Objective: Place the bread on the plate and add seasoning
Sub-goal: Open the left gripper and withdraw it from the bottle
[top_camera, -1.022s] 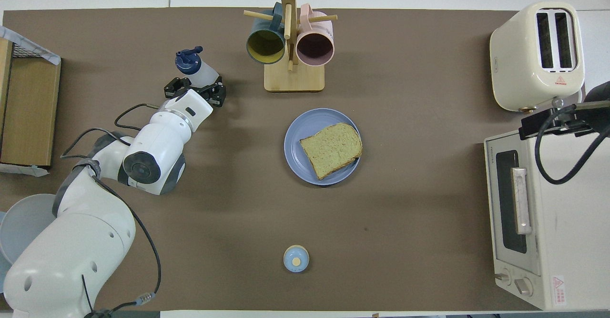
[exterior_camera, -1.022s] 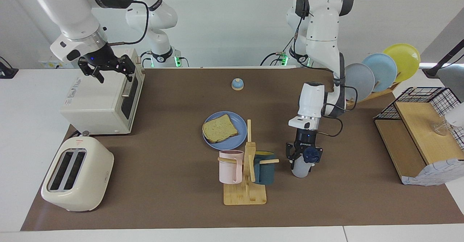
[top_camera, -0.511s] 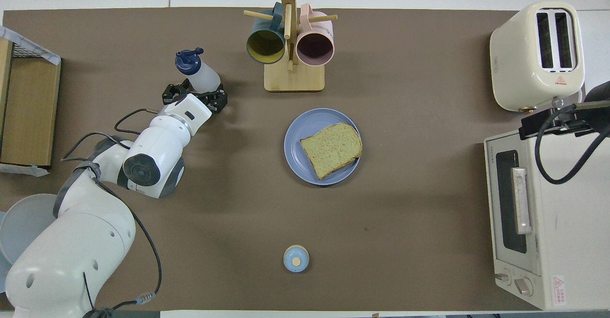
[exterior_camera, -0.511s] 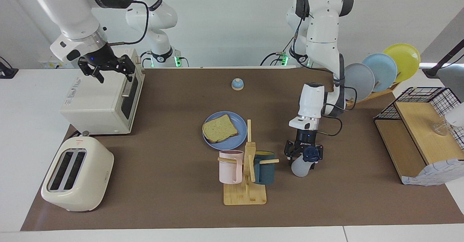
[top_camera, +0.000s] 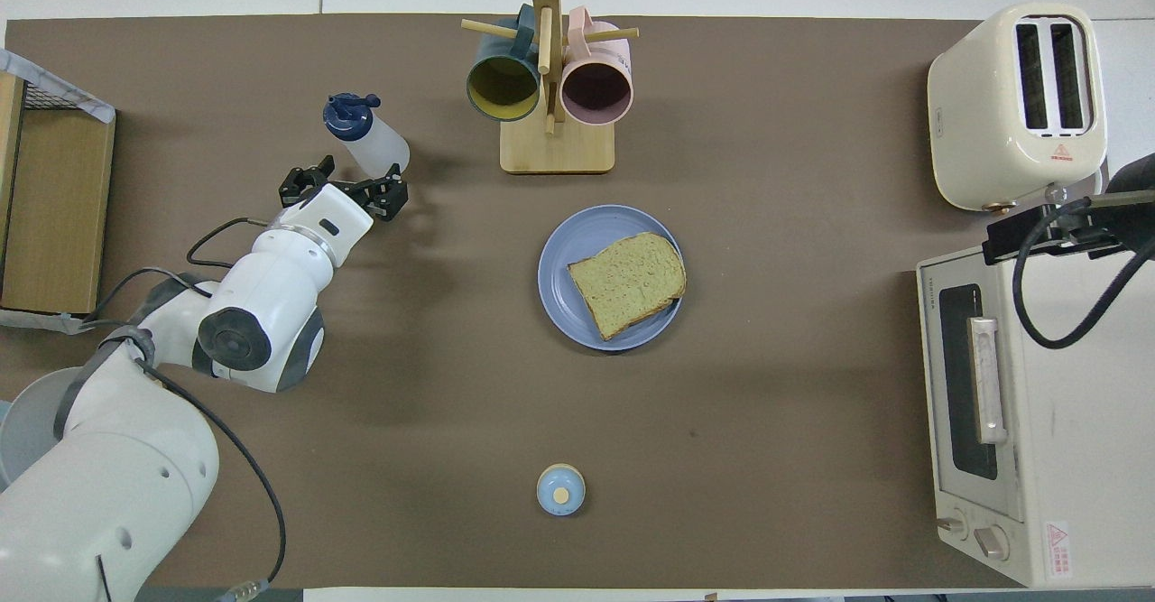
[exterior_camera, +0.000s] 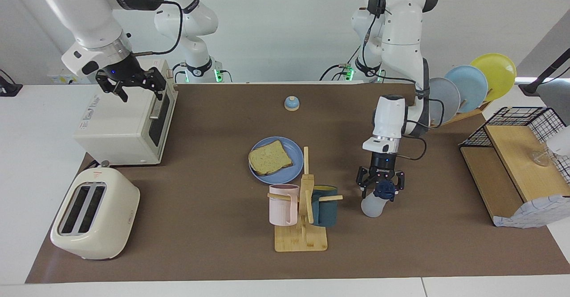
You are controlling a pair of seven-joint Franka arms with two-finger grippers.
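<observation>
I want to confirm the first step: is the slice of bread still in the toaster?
No, the bread lies flat on the blue plate in the middle of the table, and the toaster slots look empty.

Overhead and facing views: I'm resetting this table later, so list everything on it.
bread: one, tan, on the plate.
plate: one, medium blue, mid-table.
seasoning: one bottle, white, navy cap, beside the mug rack.
mug rack: one, wooden, holding a pink and a teal mug.
bell: one, blue, nearer the robots than the plate.
toaster: one, cream.
toaster oven: one, white.
plate rack: grey, light-blue, yellow plates.
shelf: one, wood and wire.
left gripper: open, beside the seasoning.
right gripper: open, over the toaster oven, waiting.
</observation>
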